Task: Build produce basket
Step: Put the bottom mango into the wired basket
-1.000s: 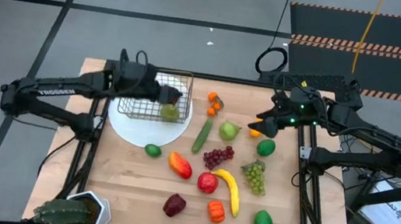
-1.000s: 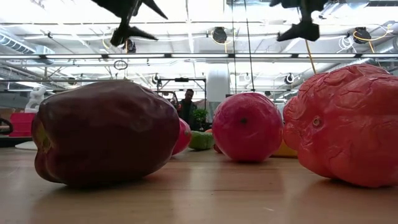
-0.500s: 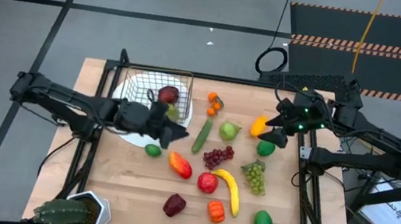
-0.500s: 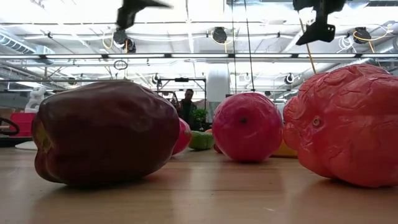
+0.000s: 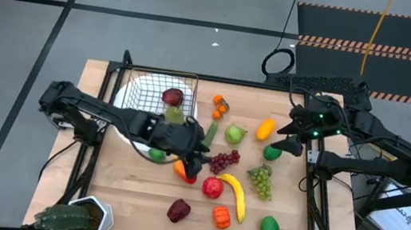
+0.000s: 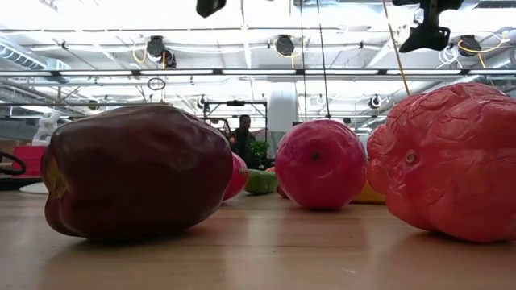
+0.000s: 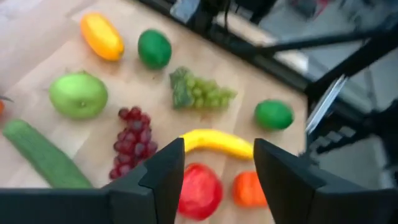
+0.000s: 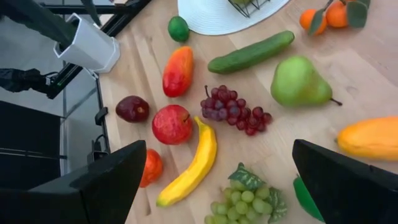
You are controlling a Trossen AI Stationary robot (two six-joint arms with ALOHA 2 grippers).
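Since a second ago our left gripper (image 5: 197,165) swung off the basket (image 5: 158,96) to mid-desk, released and empty, short of the apple (image 7: 199,190). We've got a red fruit and pear in; most produce remains. Banana (image 5: 235,193) lies lengthwise toward us. Right gripper (image 5: 281,138) waits spread.

— Where is the left gripper (image 5: 197,165)?
— Its arm reaches across to mid-table, fingers parted, empty.
— And the right gripper (image 5: 284,139)?
— Raised at the right edge, fingers spread wide, empty.
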